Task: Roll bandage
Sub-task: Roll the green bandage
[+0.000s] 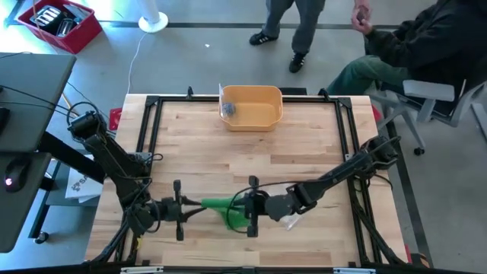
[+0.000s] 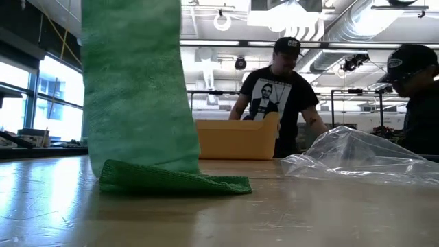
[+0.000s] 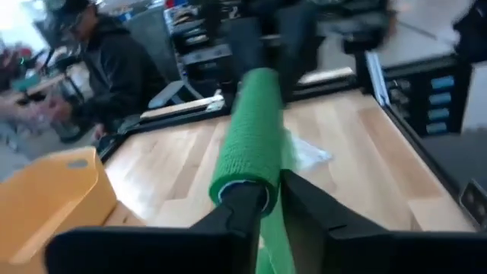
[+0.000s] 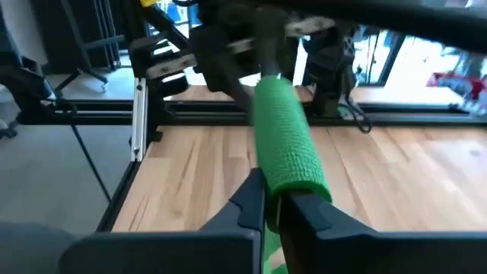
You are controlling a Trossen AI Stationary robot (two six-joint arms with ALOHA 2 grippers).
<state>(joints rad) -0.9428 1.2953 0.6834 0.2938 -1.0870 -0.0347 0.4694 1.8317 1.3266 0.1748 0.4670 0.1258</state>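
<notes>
1. The bandage [image 1: 222,206] is green. Part of it is wound into a roll that I hold level above the table [image 1: 251,152], near the front edge, between my two grippers.
2. A loose tail of the bandage [image 2: 134,89] hangs from the roll down to the wood, where its end lies folded flat in a small heap.
3. My left gripper [image 3: 272,199] is at one end of the roll. Its fingers pinch that end, so it is closed on the bandage.
4. My right gripper [image 4: 272,199] is at the opposite end, pointing toward the left one. Its fingers are pressed together on the roll's end, so it too grips the bandage.
5. In the high view, my left gripper [image 1: 183,209] sits at the left of the roll and my right gripper [image 1: 251,207] at the right, both arms reaching in from the table's sides.
6. A crumpled clear plastic bag [image 2: 360,158] lies on the table just beside my right gripper.
7. A yellow bin [image 1: 251,106] stands at the far edge of the table, well apart from the bandage, with a small grey item inside.
8. Beyond the table, one person [image 2: 278,96] stands and another [image 1: 403,46] sits in a chair.
9. A red crate [image 1: 59,24] sits on the floor off the far left corner.
</notes>
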